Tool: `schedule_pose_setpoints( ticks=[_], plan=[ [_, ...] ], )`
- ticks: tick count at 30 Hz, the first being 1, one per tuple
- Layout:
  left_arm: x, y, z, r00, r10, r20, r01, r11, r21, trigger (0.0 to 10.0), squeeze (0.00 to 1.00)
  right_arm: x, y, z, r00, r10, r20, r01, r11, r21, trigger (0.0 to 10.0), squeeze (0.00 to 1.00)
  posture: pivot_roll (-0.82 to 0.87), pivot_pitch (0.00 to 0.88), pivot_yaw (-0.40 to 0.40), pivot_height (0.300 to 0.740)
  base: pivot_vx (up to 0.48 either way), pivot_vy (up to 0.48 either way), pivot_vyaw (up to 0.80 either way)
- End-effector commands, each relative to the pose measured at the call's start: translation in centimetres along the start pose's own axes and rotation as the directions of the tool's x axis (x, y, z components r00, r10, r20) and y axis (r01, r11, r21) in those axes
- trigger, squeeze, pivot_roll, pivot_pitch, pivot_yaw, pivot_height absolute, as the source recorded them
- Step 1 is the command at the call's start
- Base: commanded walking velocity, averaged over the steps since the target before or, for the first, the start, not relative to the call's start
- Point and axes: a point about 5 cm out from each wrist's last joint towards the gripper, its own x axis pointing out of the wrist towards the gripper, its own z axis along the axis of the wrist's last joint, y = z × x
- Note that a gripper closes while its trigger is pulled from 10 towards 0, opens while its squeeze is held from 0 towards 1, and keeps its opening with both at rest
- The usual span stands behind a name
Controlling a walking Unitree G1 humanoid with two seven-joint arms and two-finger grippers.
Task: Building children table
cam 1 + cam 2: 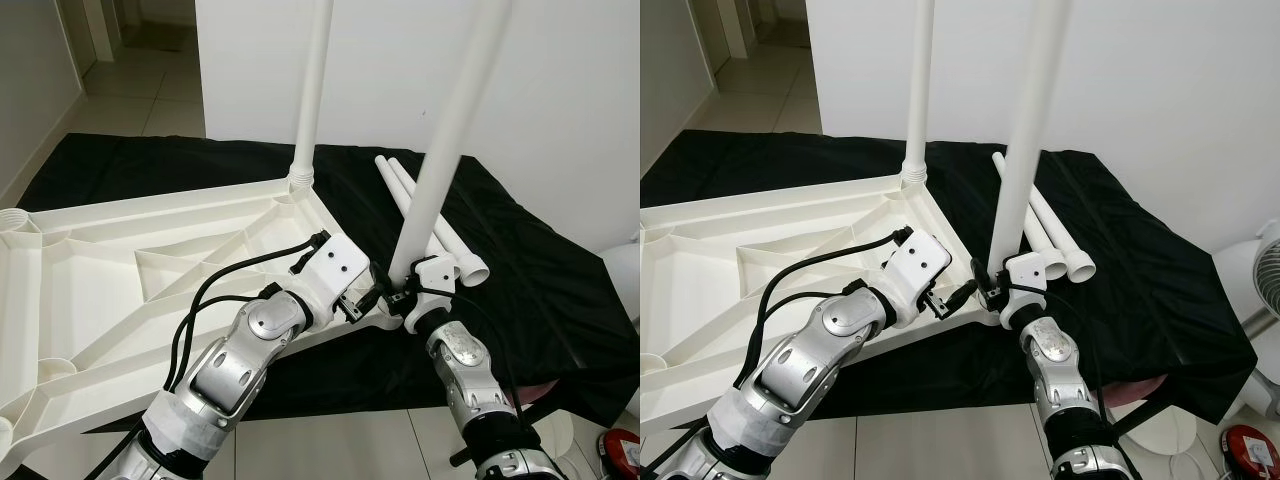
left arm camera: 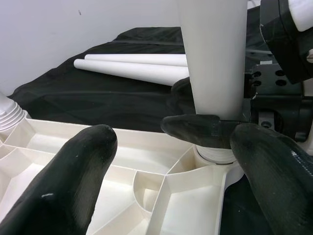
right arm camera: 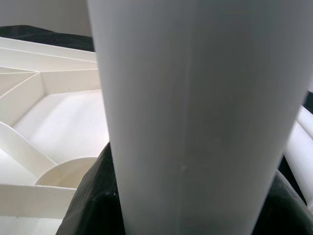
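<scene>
White plastic table top [image 1: 120, 260] lies upside down on a black cloth [image 1: 540, 270] in the head views, one leg [image 1: 312, 90] upright at its far corner and two spare legs [image 1: 420, 205] lying beside it. Left wrist view: the left gripper [image 2: 171, 166], fingers apart, hovers at the near corner socket. Right wrist view: the right gripper [image 1: 400, 295] is clamped on a second leg [image 3: 205, 117] standing in that socket.

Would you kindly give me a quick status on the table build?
Right gripper shut on leg at corner socket. Left gripper open beside it over tabletop. Two spare legs lying on black cloth.
</scene>
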Motion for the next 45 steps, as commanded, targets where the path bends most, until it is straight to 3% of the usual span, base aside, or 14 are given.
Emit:
schedule_pose_setpoints(
  ticks=[1,4,7,9,14,28,33,37,38,39,40,41,44,45],
  plan=[
    [0.0,-0.2,0.4,0.999,-0.032,0.006,0.032,0.999,0.008,10.0,0.00,-1.5,-0.4,-3.0,0.987,-0.006,-0.160,0.011,0.999,0.030,10.0,0.00,0.00,0.000,-0.079,0.740,0.000,0.000,0.00],
    [-0.1,-0.2,0.4,0.999,-0.031,0.006,0.031,0.999,0.008,10.0,0.00,-1.5,-0.6,-3.0,0.986,-0.008,-0.164,0.015,0.999,0.046,10.0,0.00,0.00,0.000,-0.082,0.740,0.000,0.000,0.00],
    [-0.1,-0.1,0.4,1.000,-0.027,0.006,0.027,1.000,0.007,10.0,0.00,-1.7,-0.9,-3.4,0.984,-0.050,-0.174,0.075,0.987,0.140,10.0,0.00,0.00,0.000,-0.086,0.740,0.000,0.000,0.00],
    [-0.1,-0.1,0.4,1.000,-0.023,0.007,0.023,1.000,0.006,10.0,0.00,-2.1,-1.3,-4.0,0.977,-0.111,-0.183,0.154,0.958,0.242,10.0,0.00,0.01,0.000,-0.089,0.740,0.000,0.000,0.00],
    [-0.1,0.0,0.5,1.000,-0.020,0.010,0.020,1.000,0.007,10.0,0.00,-2.5,-1.2,-4.4,0.970,-0.155,-0.187,0.208,0.927,0.311,10.0,0.00,0.00,0.000,-0.086,0.740,0.000,0.000,0.00],
    [0.0,0.1,1.2,0.999,-0.025,0.042,0.025,1.000,-0.015,10.0,0.00,-2.7,-0.4,-4.5,0.977,-0.141,-0.163,0.186,0.932,0.309,10.0,0.00,-0.01,0.000,-0.084,0.740,0.000,0.000,0.00],
    [0.0,0.4,1.5,0.998,-0.015,0.055,0.017,0.999,-0.048,10.0,0.00,-2.1,-0.1,-3.1,0.989,-0.111,-0.101,0.137,0.940,0.311,10.0,0.00,0.00,0.000,-0.088,0.740,0.000,0.000,0.00],
    [-0.1,0.8,2.0,0.996,-0.010,0.089,0.017,0.997,-0.077,10.0,0.00,-0.9,-0.1,-0.2,0.997,-0.080,-0.012,0.080,0.953,0.292,10.0,0.00,0.00,0.000,-0.094,0.740,0.000,0.000,0.00],
    [-0.3,1.3,2.5,0.991,-0.011,0.130,0.027,0.993,-0.118,10.0,0.00,-0.1,-0.4,2.1,0.997,-0.064,0.040,0.052,0.963,0.265,10.0,0.00,0.00,0.000,-0.098,0.740,0.000,0.000,0.00],
    [-0.3,1.4,2.7,0.990,-0.010,0.142,0.030,0.990,-0.138,10.0,0.47,0.1,-0.6,2.7,0.997,-0.062,0.051,0.046,0.965,0.258,10.0,0.00,0.00,0.000,-0.100,0.740,0.000,0.000,0.00],
    [-0.3,1.4,2.7,0.990,-0.010,0.142,0.030,0.990,-0.138,10.0,0.47,0.1,-0.6,2.7,0.997,-0.062,0.051,0.046,0.965,0.258,10.0,0.00,0.00,0.000,-0.100,0.740,0.000,0.000,0.00],
    [-0.3,1.5,2.8,0.988,-0.013,0.153,0.038,0.986,-0.162,10.0,1.00,0.3,-0.7,3.1,0.996,-0.062,0.057,0.046,0.967,0.251,10.0,0.00,-0.01,0.000,-0.101,0.740,0.000,0.000,0.00],
    [-0.4,1.7,3.1,0.985,-0.016,0.174,0.049,0.981,-0.186,10.0,1.00,0.5,-0.9,3.5,0.996,-0.058,0.065,0.040,0.968,0.248,10.0,0.00,-0.01,0.000,-0.102,0.740,0.000,0.000,0.00],
    [-0.4,1.9,3.7,0.978,-0.015,0.210,0.064,0.971,-0.229,10.0,1.00,0.8,-1.1,4.2,0.995,-0.050,0.080,0.029,0.969,0.247,10.0,0.00,-0.01,0.000,-0.104,0.740,0.000,0.000,0.00]
  ],
)
